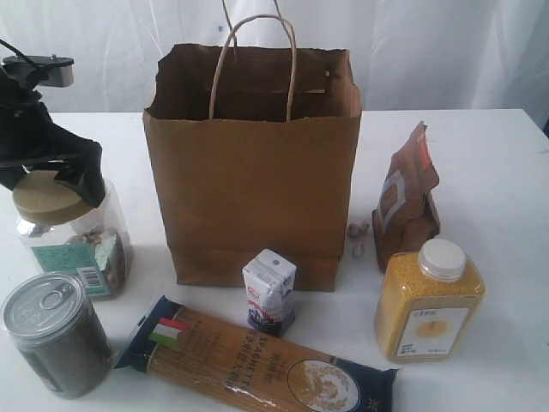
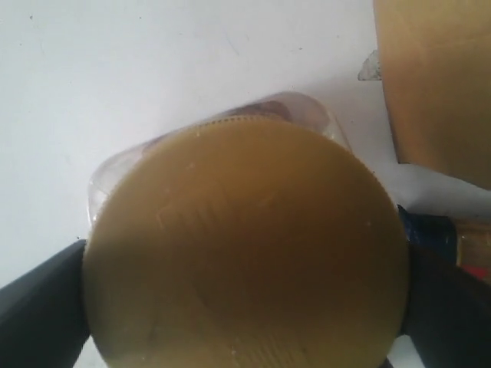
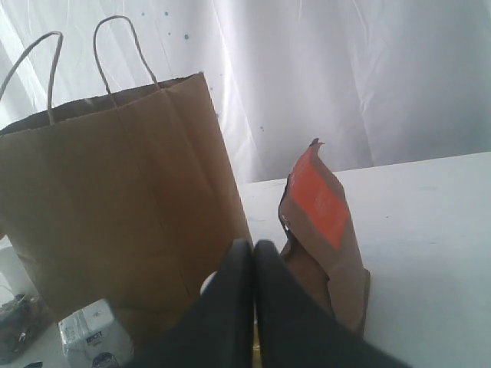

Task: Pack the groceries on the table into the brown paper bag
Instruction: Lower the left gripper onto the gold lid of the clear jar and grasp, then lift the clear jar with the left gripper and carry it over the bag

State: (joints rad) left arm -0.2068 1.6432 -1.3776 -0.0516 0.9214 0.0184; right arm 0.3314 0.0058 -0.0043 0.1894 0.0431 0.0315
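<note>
The clear jar [image 1: 73, 245] with its olive-gold lid [image 2: 245, 245] stands on the table [image 1: 497, 163] at the left. My left gripper [image 1: 56, 180] is down over the lid, open, with one finger [image 2: 38, 307] on each side of it at the rim. The brown paper bag [image 1: 253, 180] stands open in the middle. Before it lie the carton [image 1: 269, 292] and the spaghetti packet [image 1: 257, 360], with the tin can [image 1: 56, 335] front left. The grain bottle [image 1: 429, 305] and brown pouch [image 1: 407, 202] stand right. My right gripper [image 3: 253, 249] is shut and empty, near the pouch [image 3: 322, 230].
Small beige bits [image 1: 358, 236] lie by the bag's right base. A white curtain hangs behind the table. The bag's side [image 2: 437, 77] is close beside the jar. The right arm is outside the exterior view.
</note>
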